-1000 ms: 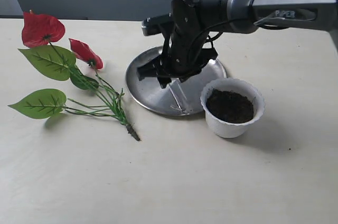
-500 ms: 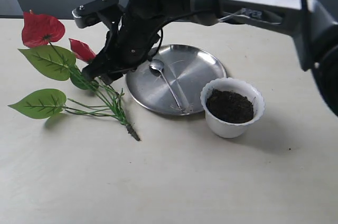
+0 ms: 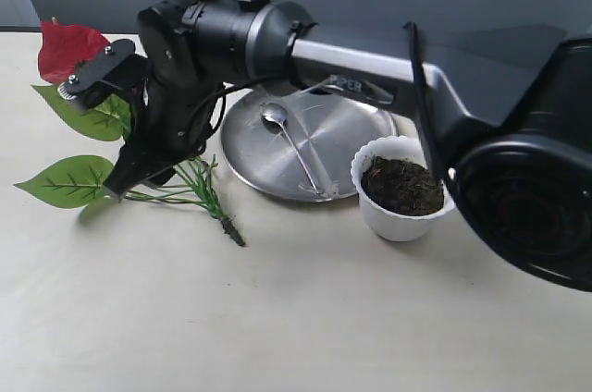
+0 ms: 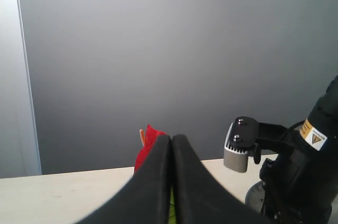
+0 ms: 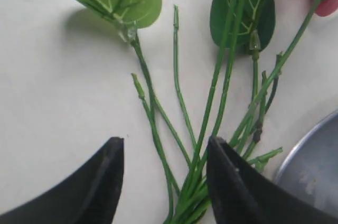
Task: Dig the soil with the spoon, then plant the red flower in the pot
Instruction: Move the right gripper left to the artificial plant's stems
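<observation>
I have the right arm (image 3: 277, 41) stretched across the worktop (image 3: 305, 318), its gripper (image 5: 163, 182) hanging over the red flower (image 3: 139, 133), which lies flat at about nine o'clock from the steel plate (image 3: 351, 124). The right fingers (image 5: 100, 182) stand apart, with most of the green stems bunched between them and nothing clamped yet. The white pot (image 3: 407, 189) sits at four o'clock of the plate, touching or just beside its rim, with the soil (image 3: 402, 184) inside. The spoon (image 3: 291, 142) lies on the plate, bowl toward eleven o'clock. The left gripper (image 4: 171, 182) has its fingers pressed together on nothing that I can see.

My worry is the grasp: the stems fan out, so closing here could catch only some of them, or pinch a thin side shoot, and the sprig would twist or slip when lifted. Coming down too far would press the fingertips into the worktop.

A yellow warning sticker shows in the left wrist view; lettering on the arm's silver link is too blurred to read.
</observation>
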Tool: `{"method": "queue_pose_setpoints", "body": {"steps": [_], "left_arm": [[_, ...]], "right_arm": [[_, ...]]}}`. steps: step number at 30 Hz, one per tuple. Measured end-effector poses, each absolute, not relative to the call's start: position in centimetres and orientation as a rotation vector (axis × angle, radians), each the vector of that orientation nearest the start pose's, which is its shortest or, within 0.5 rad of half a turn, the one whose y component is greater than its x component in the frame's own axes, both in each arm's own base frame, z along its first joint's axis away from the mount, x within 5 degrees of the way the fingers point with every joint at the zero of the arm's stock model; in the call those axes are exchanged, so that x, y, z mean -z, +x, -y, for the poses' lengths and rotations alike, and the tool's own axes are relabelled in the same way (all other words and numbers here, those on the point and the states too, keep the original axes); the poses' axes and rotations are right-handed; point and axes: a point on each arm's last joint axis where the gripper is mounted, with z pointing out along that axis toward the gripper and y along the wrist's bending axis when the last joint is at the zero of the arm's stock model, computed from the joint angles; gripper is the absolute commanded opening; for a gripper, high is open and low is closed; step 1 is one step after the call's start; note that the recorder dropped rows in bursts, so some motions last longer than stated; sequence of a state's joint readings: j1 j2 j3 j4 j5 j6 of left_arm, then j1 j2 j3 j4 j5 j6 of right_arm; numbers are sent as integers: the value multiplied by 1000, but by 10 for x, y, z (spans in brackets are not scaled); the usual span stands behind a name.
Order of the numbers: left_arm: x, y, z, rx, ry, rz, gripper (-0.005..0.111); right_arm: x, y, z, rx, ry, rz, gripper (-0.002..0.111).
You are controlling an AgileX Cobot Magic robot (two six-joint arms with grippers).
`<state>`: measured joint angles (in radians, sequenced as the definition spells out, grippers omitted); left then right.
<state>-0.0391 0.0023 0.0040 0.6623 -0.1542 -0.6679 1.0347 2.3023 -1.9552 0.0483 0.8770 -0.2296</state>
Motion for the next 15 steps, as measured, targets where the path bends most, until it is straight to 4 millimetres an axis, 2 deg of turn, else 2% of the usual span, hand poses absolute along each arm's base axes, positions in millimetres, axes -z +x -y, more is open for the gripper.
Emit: {"method": "queue_pose_setpoints", "body": {"steps": [4,8,10,13,15], "left_arm": [[-223,54,11,107,98,-1366,0],[-223,54,11,107,98,-1366,0],[-223,54,11,107,98,-1366,0],[-223,54,11,107,98,-1366,0],[-223,54,11,107,98,-1366,0]], "right_arm": [[-166,259,-436,-203,-1549,-2249,51],[-139,264,-436,-118,-1535,-2287,50],[-128,265,-437,-112,-1538,-2295,41],[-121,266,-438,-108,-1538,-2290,0],[-122,267,-439,-107,-1535,-2287,0]]}}
